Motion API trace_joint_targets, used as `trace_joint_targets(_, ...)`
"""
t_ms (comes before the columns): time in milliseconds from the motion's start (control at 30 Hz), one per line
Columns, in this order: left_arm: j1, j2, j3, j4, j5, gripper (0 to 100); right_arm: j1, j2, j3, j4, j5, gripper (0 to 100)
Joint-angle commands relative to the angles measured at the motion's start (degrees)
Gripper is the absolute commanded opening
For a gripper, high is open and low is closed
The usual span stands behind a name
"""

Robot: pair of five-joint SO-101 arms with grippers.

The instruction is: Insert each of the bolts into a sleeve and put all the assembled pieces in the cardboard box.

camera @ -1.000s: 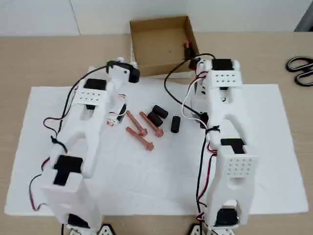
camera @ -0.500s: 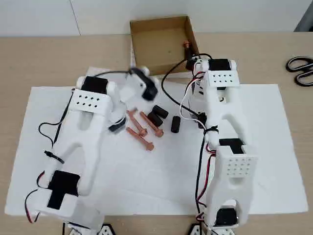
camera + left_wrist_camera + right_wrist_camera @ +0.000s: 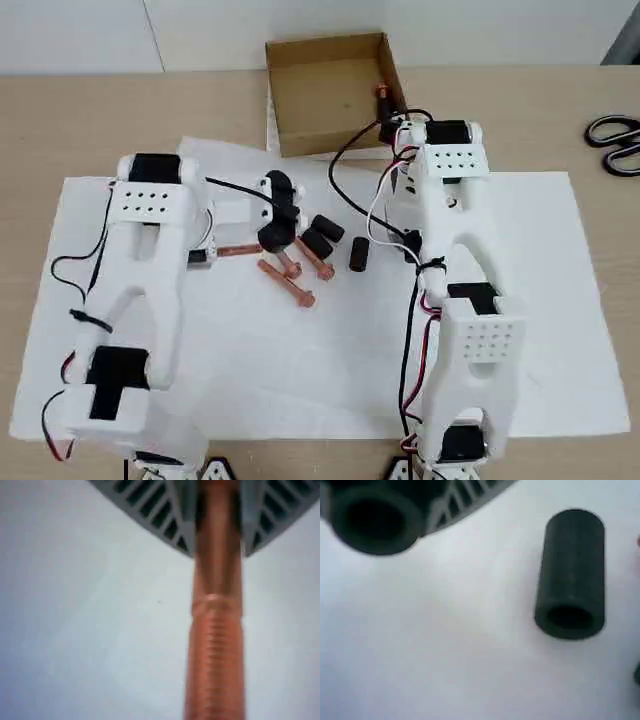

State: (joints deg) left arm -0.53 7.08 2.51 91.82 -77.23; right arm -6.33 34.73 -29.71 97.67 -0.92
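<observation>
My left gripper [image 3: 217,540] is shut on a copper bolt [image 3: 215,630], whose threaded shank sticks out beyond the grey fingers [image 3: 150,505]. In the high view that bolt [image 3: 237,250] lies level just above the white paper, left of the pile. More bolts [image 3: 287,283] [image 3: 312,256] rest on the paper beside black sleeves [image 3: 325,229] [image 3: 359,254]. My right gripper [image 3: 395,510] is shut on a black sleeve [image 3: 372,522], its bore facing the camera. Another sleeve [image 3: 572,572] lies on the paper close by. The cardboard box [image 3: 300,130] stands at the back.
White paper [image 3: 300,370] covers the table's middle, with free room toward the front. A copper-tipped piece [image 3: 382,93] sits at the box's right wall. Scissors [image 3: 612,143] lie at the far right edge. Black and red cables [image 3: 350,190] hang near the right arm.
The left arm has swung left and pulled back from the box, its wrist turned so the held bolt now lies level. The right arm has stayed still.
</observation>
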Motion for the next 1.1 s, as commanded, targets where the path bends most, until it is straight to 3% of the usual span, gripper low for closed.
trace_joint_targets(0,0.0,2.2,-1.5,-3.8,-17.9,1,-0.9,-4.6,-0.1,1.3,-0.3,0.4)
trace_joint_targets(267,-0.4,12.9,-10.2,-3.1,-17.5,1,-4.4,-4.6,-0.1,1.3,0.0,0.4)
trace_joint_targets(467,-0.8,17.8,-18.0,-1.1,-11.3,8,-4.4,-4.6,-0.1,1.3,0.1,0.4)
trace_joint_targets(600,-1.4,19.3,-19.7,-0.9,-10.9,8,-4.4,-4.6,-0.1,1.3,0.1,0.4)
trace_joint_targets(767,-1.3,18.9,-21.7,-2.2,-5.1,8,-4.3,-4.6,-0.1,1.3,0.1,0.4)
trace_joint_targets(833,-1.3,18.9,-24.6,-2.3,2.7,7,-4.2,-4.6,-0.1,1.2,0.1,0.4)
trace_joint_targets(933,-1.1,18.9,-30.8,-2.0,21.8,2,-4.1,-4.6,-0.2,1.2,0.1,0.4)
trace_joint_targets(1067,-0.7,18.9,-36.7,4.2,65.9,1,-4.1,-4.6,-0.4,1.1,0.1,0.4)
